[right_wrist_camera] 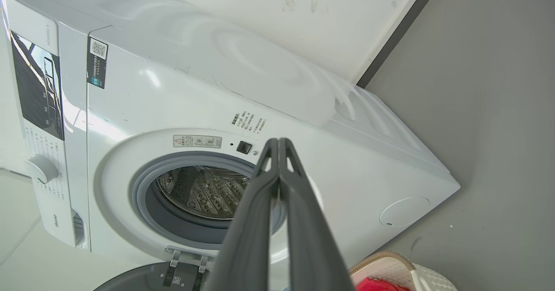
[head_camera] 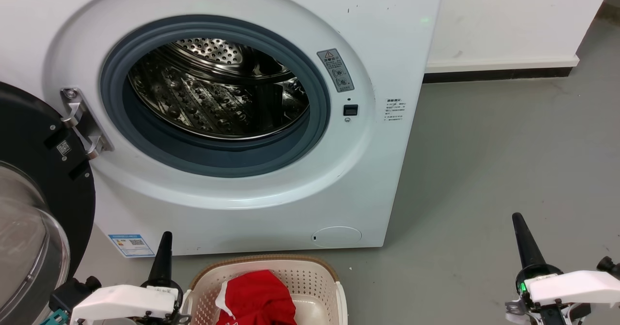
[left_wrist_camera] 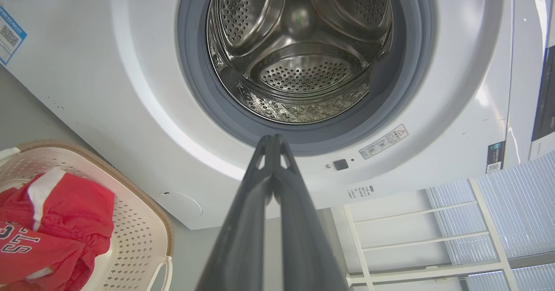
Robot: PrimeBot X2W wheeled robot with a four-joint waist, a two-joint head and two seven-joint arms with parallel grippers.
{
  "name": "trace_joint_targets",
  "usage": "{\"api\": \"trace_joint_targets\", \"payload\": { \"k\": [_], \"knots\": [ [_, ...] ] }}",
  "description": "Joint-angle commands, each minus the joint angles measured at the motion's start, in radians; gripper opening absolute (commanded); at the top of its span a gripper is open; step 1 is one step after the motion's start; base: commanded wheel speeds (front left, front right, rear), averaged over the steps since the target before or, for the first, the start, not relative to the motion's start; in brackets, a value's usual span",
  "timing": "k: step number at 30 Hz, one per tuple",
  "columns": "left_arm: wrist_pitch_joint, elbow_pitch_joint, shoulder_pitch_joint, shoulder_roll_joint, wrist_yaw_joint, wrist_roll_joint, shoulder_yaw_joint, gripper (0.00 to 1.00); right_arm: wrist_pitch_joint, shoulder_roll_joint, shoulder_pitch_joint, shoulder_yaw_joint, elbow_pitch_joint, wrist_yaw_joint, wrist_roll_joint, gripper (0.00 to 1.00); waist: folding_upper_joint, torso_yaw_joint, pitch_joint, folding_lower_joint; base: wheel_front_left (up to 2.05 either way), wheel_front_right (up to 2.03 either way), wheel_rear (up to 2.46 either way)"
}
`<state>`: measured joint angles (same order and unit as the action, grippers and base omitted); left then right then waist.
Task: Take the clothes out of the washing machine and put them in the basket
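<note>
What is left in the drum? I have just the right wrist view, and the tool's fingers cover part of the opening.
Observer: The left wrist view looks straight into the drum: bare steel, nothing red.
Operator: And the basket? I see one corner.
Observer: The clothes lie inside the basket, a red bundle with white trim.
Operator: Is the left tool holding anything?
Observer: No, the left tool is shut on nothing, aimed toward the drum.
</note>
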<state>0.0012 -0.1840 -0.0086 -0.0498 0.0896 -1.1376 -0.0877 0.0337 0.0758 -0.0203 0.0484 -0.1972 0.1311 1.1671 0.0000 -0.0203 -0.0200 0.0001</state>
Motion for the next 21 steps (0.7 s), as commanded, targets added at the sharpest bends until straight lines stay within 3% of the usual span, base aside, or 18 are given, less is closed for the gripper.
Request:
{"api": "trace_joint_targets", "payload": {
  "k": [1,21],
  "knots": [
    [0.007,0.002,-0.023,-0.001,0.009,-0.032,-0.005,0.00,-0.009,0.006,-0.022,0.003,0.001,0.000,0.033,0.00,0.0000,0.001,0.001,0.0000,0.00,0.00,0.00],
    [0.058,-0.029,-0.065,-0.001,0.026,-0.242,-0.016,0.00,-0.063,0.003,-0.055,0.017,-0.021,0.000,0.243,0.00,0.0000,0.009,0.010,0.0000,0.00,0.00,0.00]
  ]
}}
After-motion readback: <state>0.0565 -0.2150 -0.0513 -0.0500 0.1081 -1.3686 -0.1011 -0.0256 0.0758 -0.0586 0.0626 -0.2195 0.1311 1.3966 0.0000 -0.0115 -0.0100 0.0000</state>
